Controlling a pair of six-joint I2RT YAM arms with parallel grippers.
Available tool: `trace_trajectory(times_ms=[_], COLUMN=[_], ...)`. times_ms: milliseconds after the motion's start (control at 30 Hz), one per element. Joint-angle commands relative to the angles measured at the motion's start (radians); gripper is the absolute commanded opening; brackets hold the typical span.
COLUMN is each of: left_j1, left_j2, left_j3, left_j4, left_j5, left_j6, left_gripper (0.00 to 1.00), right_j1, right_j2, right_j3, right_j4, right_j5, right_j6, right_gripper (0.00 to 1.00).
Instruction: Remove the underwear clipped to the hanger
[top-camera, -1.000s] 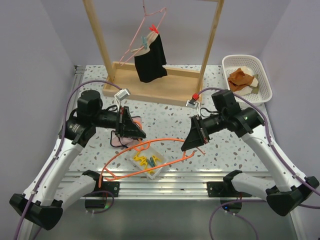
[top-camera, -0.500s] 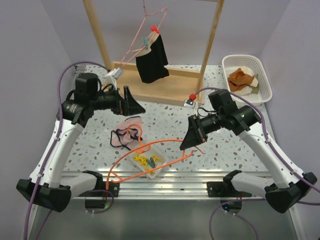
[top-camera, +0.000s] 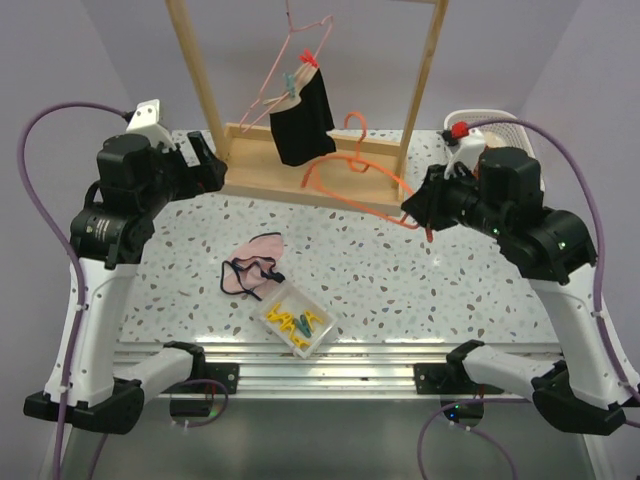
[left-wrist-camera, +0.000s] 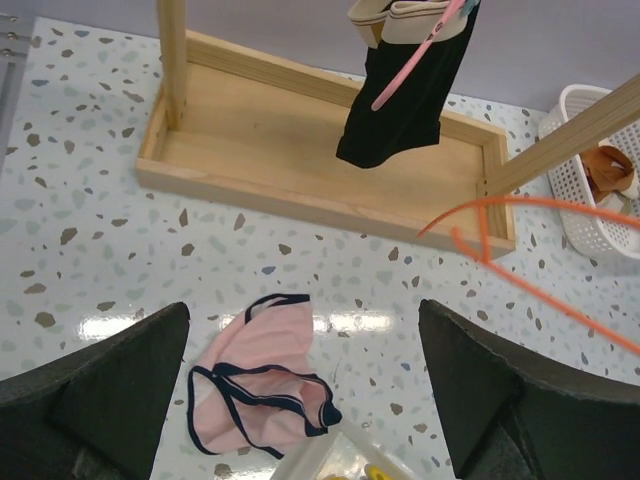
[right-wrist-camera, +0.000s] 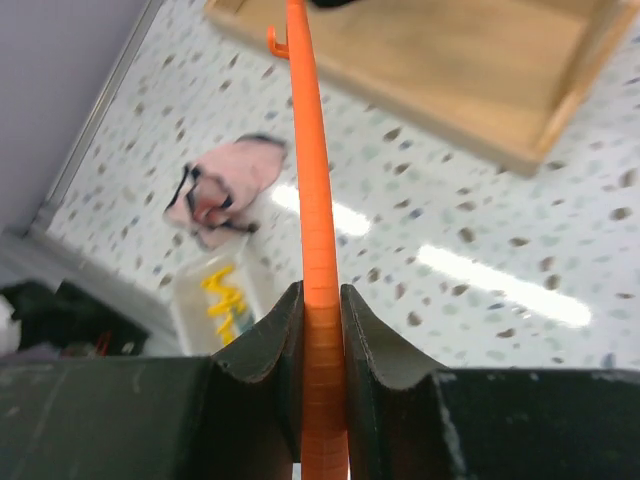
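Observation:
The pale pink underwear (top-camera: 255, 268) with navy trim lies crumpled on the table, also seen in the left wrist view (left-wrist-camera: 262, 385) and the right wrist view (right-wrist-camera: 225, 180). The black underwear (top-camera: 302, 118) hangs clipped to a pink hanger (top-camera: 300, 55) on the wooden rack, and shows in the left wrist view (left-wrist-camera: 400, 100). My left gripper (top-camera: 205, 165) is raised at the back left, open and empty (left-wrist-camera: 302, 330). My right gripper (top-camera: 420, 205) is shut on an orange hanger (right-wrist-camera: 312, 230), held in the air in front of the rack (top-camera: 356, 160).
A wooden rack (top-camera: 320, 175) stands at the back centre. A clear box of coloured clips (top-camera: 295, 322) sits near the front edge. A white basket (left-wrist-camera: 570, 150) holding brown cloth (left-wrist-camera: 610, 170) is at the back right, partly behind my right arm.
My left gripper opened and rose to the back left. My right arm lifted the orange hanger toward the rack.

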Motion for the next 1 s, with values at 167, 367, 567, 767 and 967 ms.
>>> trace_trajectory(times_ms=[167,367,567,767,967], left_j1=[0.004,0.004,0.004,0.004,0.004], left_j2=[-0.052,-0.075,-0.101,-0.112,-0.123], left_j3=[-0.111,-0.161,-0.223,-0.247,-0.252], left_j4=[0.041,0.072,0.092,0.088,0.073], left_j5=[-0.039,0.001,0.024,0.024,0.020], left_j6=[-0.013,-0.036,-0.040,-0.045,-0.042], left_gripper=[1.00,1.00,1.00,1.00,1.00], right_j1=[-0.003,-0.003,-0.005,-0.008,-0.012], right_j2=[0.011,0.093,0.224,0.399,0.502], right_j3=[0.121,0.162,0.286,0.464,0.610], right_j4=[0.259,0.504,0.550,0.481,0.311], right_j5=[0.537,0.593,0.619,0.672,0.658], right_j6=[-0.078,-0.166,-0.182,-0.130,-0.049], right_gripper=[0.00,0.00,0.00,0.00,0.00])
